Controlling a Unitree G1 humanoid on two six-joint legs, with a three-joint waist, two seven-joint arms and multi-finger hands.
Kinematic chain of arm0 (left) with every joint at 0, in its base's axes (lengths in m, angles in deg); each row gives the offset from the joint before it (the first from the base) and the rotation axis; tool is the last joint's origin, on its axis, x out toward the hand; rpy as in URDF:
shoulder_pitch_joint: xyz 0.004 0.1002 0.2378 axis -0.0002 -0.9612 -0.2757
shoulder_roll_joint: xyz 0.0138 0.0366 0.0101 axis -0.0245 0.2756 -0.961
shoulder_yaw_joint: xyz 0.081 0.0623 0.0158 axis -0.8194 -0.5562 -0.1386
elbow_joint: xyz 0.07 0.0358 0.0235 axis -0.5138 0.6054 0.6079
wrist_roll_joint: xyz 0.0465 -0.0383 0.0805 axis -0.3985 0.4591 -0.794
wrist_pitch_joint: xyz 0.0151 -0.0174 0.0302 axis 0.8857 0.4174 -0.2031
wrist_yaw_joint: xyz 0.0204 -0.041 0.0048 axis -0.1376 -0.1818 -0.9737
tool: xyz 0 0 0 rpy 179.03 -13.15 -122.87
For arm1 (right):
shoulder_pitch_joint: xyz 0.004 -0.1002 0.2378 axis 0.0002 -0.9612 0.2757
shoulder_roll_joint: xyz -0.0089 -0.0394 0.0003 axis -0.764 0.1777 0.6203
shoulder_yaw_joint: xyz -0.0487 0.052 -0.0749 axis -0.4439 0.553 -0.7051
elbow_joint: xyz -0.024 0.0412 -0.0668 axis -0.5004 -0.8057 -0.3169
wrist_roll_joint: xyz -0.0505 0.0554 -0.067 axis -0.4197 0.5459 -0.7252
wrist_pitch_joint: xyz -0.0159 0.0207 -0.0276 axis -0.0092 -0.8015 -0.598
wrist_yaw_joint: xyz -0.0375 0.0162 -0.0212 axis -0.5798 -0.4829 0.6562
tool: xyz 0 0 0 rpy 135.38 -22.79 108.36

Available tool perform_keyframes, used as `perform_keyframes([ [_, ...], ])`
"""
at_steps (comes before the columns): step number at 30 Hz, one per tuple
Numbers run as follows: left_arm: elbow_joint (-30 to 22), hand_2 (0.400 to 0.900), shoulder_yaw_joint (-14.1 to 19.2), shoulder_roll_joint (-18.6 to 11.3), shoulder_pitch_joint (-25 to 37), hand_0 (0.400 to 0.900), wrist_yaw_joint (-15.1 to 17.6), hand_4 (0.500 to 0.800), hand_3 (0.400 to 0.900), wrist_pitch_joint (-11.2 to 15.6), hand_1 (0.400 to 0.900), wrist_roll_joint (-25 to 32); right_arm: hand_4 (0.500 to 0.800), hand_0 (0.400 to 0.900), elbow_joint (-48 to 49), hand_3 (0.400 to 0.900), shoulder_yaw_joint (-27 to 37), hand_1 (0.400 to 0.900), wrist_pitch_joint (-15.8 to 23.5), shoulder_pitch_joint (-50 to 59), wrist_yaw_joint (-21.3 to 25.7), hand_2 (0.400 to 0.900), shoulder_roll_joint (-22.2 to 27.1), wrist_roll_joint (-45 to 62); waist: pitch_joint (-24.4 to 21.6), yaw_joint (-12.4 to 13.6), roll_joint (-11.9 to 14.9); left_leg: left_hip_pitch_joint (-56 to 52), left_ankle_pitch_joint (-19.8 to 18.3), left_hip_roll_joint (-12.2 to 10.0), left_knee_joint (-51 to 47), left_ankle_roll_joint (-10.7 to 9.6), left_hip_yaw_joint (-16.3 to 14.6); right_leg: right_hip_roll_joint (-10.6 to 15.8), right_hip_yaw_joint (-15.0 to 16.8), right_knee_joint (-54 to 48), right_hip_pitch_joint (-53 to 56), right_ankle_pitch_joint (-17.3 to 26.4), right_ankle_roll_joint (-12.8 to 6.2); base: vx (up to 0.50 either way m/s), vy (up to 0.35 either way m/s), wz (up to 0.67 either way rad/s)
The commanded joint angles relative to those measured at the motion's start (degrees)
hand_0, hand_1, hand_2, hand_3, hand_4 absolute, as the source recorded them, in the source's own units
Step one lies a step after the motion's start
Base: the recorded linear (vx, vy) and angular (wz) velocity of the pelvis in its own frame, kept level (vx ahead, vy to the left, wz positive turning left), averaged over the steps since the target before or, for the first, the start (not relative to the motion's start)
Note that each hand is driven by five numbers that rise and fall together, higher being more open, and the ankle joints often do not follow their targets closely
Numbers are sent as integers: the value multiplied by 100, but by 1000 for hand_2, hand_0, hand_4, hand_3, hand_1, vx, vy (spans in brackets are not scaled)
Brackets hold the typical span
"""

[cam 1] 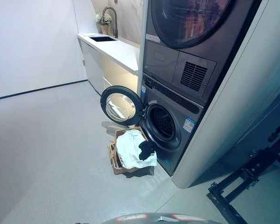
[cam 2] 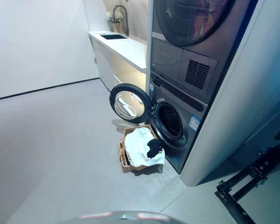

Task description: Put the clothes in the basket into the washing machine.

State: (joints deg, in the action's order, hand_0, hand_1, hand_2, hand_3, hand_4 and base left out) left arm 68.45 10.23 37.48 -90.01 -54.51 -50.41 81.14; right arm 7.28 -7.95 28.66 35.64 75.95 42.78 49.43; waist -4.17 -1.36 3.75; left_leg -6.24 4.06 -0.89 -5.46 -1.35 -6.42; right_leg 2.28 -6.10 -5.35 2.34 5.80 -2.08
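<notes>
A brown basket (cam 1: 115, 161) stands on the floor just in front of the washing machine (cam 1: 170, 128). It holds a white cloth (cam 1: 130, 148) with a small black garment (cam 1: 146, 149) lying on its right side. The washer's round door (cam 1: 122, 105) is swung open to the left, and the dark drum opening (cam 1: 162, 123) shows behind it. A second machine (cam 1: 186, 51) is stacked on top. Neither of my hands shows in either view.
A white counter (cam 1: 116, 49) with a sink and a tap (cam 1: 113, 18) runs along the wall left of the machines. A black metal frame (cam 1: 245, 182) lies on the floor at the right. Grey floor (cam 1: 46, 140) stretches to the left.
</notes>
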Motion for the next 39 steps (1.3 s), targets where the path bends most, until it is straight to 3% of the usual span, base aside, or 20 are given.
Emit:
perform_keyframes([
  [1,88,900,257,321,440,900,30,800,900,113,900,54,800,900,-64,900,-240,900,192,537,164,900,272,-109,621,31,-426,-95,-770,230,46,-9,220,-274,12,35,405,-944,-215,0,0,0],
  [34,2,900,165,253,637,900,82,800,900,117,900,82,800,900,47,900,-295,900,183,712,160,900,367,-34,887,-17,-519,63,-677,174,46,-1,158,-317,90,199,101,-955,-125,5,-14,-1],
  [39,-49,900,236,261,682,900,100,800,900,140,900,278,800,900,100,900,-267,900,227,763,178,900,440,50,1056,-4,-506,506,-949,141,1053,-36,69,-322,221,614,-117,-1140,7,8,-144,-7],
])
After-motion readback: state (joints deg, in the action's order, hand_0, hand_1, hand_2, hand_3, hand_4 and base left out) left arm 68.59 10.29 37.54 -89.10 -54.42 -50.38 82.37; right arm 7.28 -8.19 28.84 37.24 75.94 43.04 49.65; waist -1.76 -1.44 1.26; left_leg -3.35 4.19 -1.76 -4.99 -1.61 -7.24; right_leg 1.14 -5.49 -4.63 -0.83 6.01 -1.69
